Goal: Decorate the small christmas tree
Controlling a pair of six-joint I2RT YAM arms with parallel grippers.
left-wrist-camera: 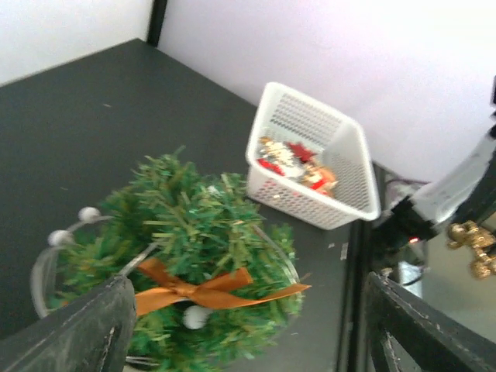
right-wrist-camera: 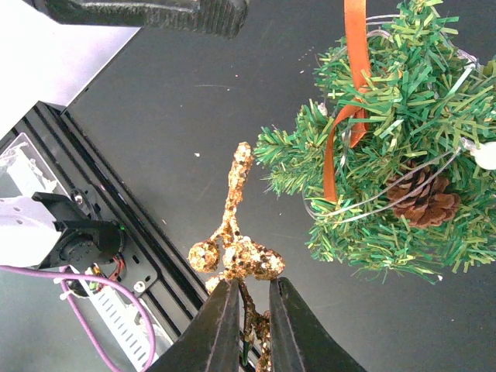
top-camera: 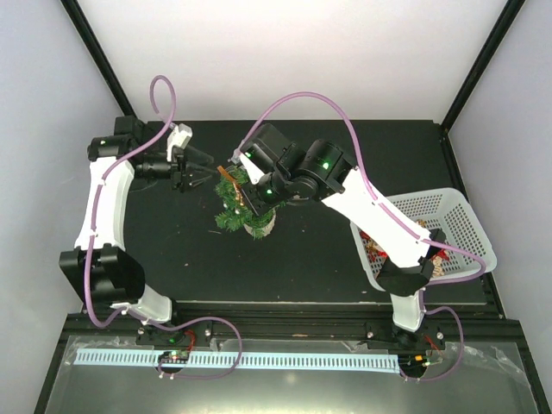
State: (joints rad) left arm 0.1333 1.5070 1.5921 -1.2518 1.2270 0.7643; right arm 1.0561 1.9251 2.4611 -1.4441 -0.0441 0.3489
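My right gripper is nearly closed, pinching the thin stem of a gold glitter sprig. The sprig's tip points down beside the tree without touching it. With so slim a stem in my hold, the sprig could swivel or slip as I press it into the needles. A hard push could tip the tree or snag the ribbon hanging on it.

The tree stands mid-surface between my grippers. My left gripper gapes wide and empty just beside it, not steadying it.

The stem's other end is cut off behind my fingertips. The pot is mostly hidden under branches, and from above my right arm covers part of the treetop. The basket contents are too blurred to name.
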